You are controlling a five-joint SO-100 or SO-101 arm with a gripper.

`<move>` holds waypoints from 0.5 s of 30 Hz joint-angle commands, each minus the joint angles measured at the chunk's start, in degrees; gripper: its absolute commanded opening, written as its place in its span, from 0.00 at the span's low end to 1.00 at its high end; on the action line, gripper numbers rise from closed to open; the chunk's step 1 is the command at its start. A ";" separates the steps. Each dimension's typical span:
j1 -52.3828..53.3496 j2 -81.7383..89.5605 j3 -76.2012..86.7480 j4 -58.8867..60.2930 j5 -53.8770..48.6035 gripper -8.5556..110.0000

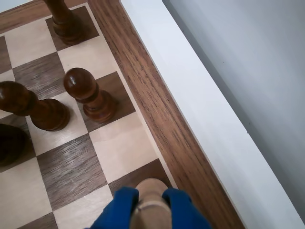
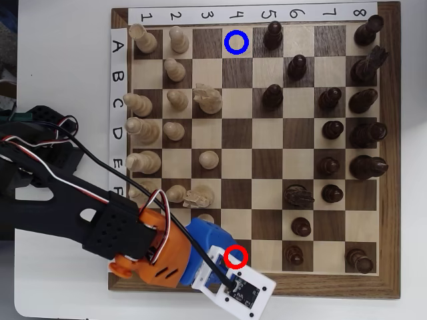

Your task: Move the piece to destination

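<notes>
In the wrist view my gripper [image 1: 151, 212] has its blue fingers [image 1: 119, 210] closed on both sides of the piece [image 1: 151, 198], a pale tan pawn with a round knob. It sits over a dark square at the board's edge. In the overhead view the gripper [image 2: 225, 252] is at the board's bottom row, at the red ring [image 2: 235, 257], and the piece is hidden under it. The destination, the light square with the blue ring [image 2: 237, 42], is empty in the top row, far from the gripper.
Dark pawns [image 1: 90, 95] [image 1: 38, 107] stand close ahead of the gripper, and a taller dark piece [image 1: 64, 21] stands farther along the edge. The wooden border [image 1: 157, 95] runs beside the piece. Pale pieces [image 2: 200, 195] crowd the left columns and dark ones [image 2: 297, 195] the right.
</notes>
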 commanded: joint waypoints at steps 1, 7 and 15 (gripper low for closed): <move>-0.18 10.99 -15.03 4.39 3.69 0.07; -0.62 13.97 -18.90 9.05 4.66 0.07; -1.14 16.52 -26.10 17.23 5.71 0.07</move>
